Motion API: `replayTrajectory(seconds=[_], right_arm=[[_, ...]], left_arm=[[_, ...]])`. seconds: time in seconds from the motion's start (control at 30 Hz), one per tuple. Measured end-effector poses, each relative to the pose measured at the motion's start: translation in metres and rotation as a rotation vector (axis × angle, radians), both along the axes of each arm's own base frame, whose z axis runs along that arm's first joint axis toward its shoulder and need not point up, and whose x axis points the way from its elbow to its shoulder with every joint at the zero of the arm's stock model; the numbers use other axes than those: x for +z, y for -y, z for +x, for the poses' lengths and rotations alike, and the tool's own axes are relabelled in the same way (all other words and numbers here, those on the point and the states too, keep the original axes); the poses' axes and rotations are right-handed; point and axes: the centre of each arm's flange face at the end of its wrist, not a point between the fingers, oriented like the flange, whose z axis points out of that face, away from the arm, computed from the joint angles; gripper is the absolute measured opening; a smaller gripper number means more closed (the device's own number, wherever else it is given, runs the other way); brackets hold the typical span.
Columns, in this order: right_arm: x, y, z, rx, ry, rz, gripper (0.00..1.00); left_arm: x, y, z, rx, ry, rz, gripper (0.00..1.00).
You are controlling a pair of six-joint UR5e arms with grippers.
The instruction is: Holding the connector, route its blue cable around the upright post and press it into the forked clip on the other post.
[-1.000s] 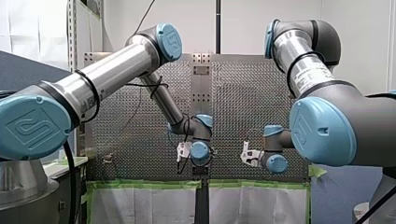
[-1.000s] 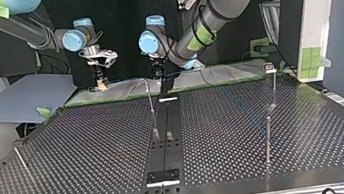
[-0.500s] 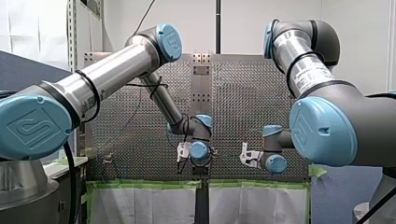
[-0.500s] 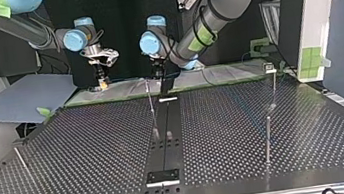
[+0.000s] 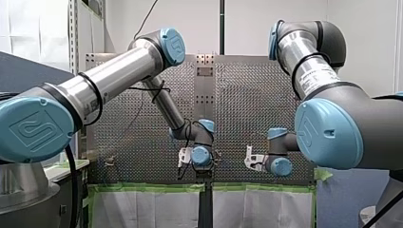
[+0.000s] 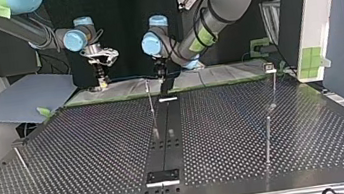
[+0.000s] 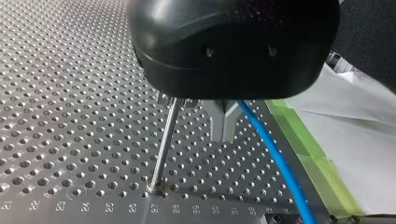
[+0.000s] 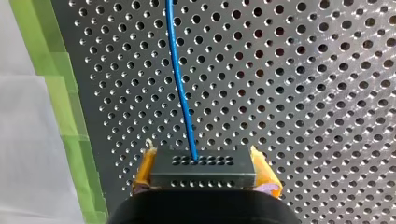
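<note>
My right gripper (image 8: 204, 175) is shut on a black connector (image 8: 203, 167), held between its yellow pads (image 8: 145, 170). The blue cable (image 8: 180, 79) leaves the connector and runs ahead over the perforated table. In the left wrist view my left gripper (image 7: 225, 133) has its metal fingers shut. The blue cable (image 7: 275, 156) runs close beside them, and I cannot see whether it is pinched. A thin upright post (image 7: 164, 144) stands just beside those fingers. In the top view, my left gripper (image 6: 161, 75) hangs behind the centre post (image 6: 151, 107), and my right gripper (image 6: 102, 81) is to its left.
At the top view's right, a post with a small head (image 6: 269, 68) stands at the back and a nearer rod (image 6: 267, 135) in front of it. A short rod (image 6: 21, 159) leans at the left. Green tape (image 7: 310, 161) and white sheeting (image 7: 359, 116) border the table's edge.
In the top view both grippers are about where they were. Both grips are unchanged.
</note>
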Motion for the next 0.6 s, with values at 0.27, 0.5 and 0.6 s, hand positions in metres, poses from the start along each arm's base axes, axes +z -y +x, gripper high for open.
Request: replayTrajectory(seconds=[0.27,0.5,0.6], right_arm=[[-0.012,-0.002,-0.003,-0.004,-0.005,0.016,0.00],[-0.011,0.004,-0.002,-0.005,-0.003,0.011,0.00],[-0.009,0.009,0.000,-0.005,-0.002,0.008,0.00]], left_arm=[[-0.001,-0.003,0.005,-0.010,-0.006,-0.004,0.01],[0.000,-0.007,0.011,-0.017,-0.008,-0.014,0.01],[-0.001,-0.007,0.016,-0.019,-0.011,-0.020,0.01]])
